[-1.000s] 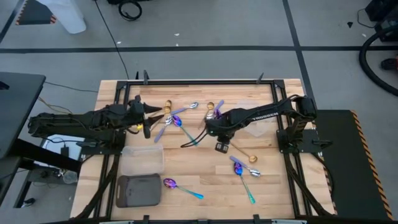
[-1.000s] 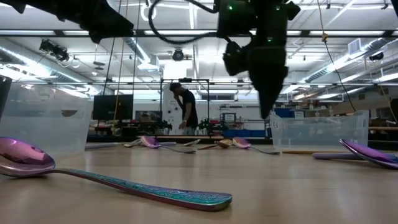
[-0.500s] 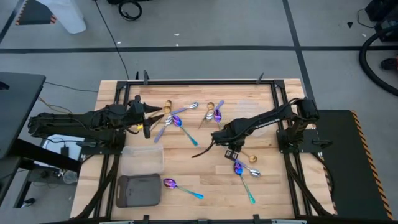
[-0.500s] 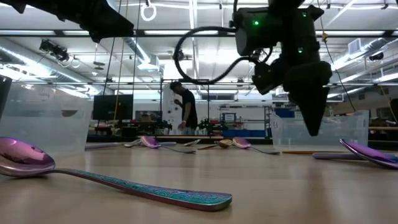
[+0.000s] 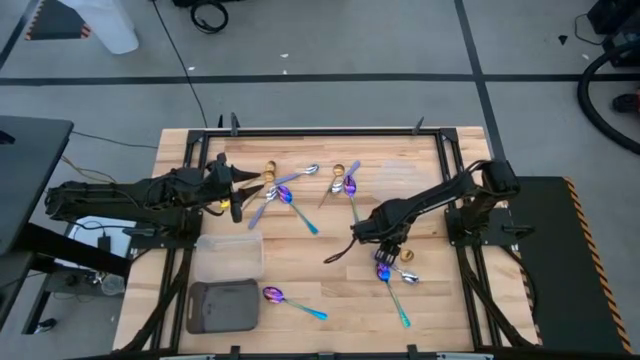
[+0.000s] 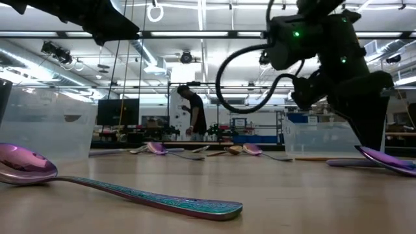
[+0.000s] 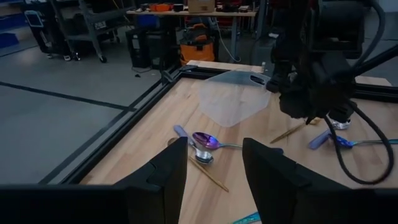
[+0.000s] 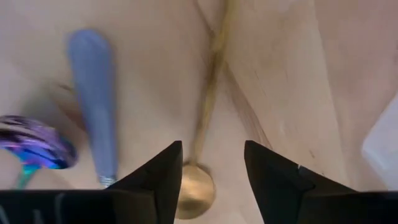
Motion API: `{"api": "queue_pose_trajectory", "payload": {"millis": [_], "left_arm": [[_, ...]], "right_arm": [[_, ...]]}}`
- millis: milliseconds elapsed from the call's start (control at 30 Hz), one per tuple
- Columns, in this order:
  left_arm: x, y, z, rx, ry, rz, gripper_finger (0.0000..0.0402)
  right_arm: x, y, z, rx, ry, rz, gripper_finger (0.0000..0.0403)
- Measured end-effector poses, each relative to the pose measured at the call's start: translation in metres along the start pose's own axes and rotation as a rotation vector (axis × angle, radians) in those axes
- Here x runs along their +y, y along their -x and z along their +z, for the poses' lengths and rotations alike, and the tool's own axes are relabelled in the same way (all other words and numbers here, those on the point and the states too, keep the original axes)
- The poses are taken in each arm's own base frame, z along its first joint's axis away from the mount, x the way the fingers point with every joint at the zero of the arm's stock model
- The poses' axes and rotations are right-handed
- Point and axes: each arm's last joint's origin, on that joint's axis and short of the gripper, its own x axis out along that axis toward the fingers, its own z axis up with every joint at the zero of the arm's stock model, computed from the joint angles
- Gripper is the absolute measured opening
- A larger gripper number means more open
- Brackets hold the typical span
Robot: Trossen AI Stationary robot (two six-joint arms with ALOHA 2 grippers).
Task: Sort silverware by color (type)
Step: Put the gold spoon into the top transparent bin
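Note:
My right gripper [image 5: 386,243] points down, open, just above a cluster of silverware near the table's right side. In the right wrist view a gold spoon [image 8: 208,112] lies on the wood between its two fingers [image 8: 163,177], bowl nearest them, not touched. Beside it lie a lavender handle [image 8: 93,93] and an iridescent purple spoon bowl [image 8: 34,144]. More spoons [image 5: 288,192] lie at the far middle, and one purple spoon with a teal handle [image 5: 292,302] lies near the front. My left gripper [image 7: 214,168] waits open at the table's left, raised.
A clear tray [image 5: 230,255] and a dark grey tray [image 5: 222,305] sit at the near left. Another clear tray [image 5: 408,188] stands beyond my right gripper. A black cable [image 5: 338,255] trails from the right arm. A person [image 6: 195,117] stands far behind the table.
My right gripper has moved from the table's middle toward the near right and down, over the spoon cluster there, rolling its wrist on the way. The spoons have stayed where they lay.

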Motion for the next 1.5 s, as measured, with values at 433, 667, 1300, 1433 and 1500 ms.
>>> {"api": "queue_pose_trajectory", "payload": {"millis": [433,667,1300,1433,1500], "left_arm": [[0.0,0.0,0.0,-0.001,0.016,0.0,0.0162],[0.0,0.0,0.0,0.0,0.016,0.0,0.0162],[0.0,0.0,0.0,0.005,0.021,-0.001,0.0162],[0.0,0.0,0.0,0.005,0.021,-0.001,0.0162],[0.0,0.0,-0.001,0.005,0.021,-0.001,0.0162]], "right_arm": [[-0.007,0.005,-0.03,-0.172,-0.16,0.083,0.0158],[0.001,-0.005,-0.032,-0.189,-0.153,0.071,0.0158],[0.0,-0.018,-0.034,-0.258,-0.195,0.036,0.0126],[0.0,-0.024,-0.034,-0.261,-0.193,0.078,0.0118],[-0.002,-0.029,-0.035,-0.263,-0.205,0.09,0.0117]]}}
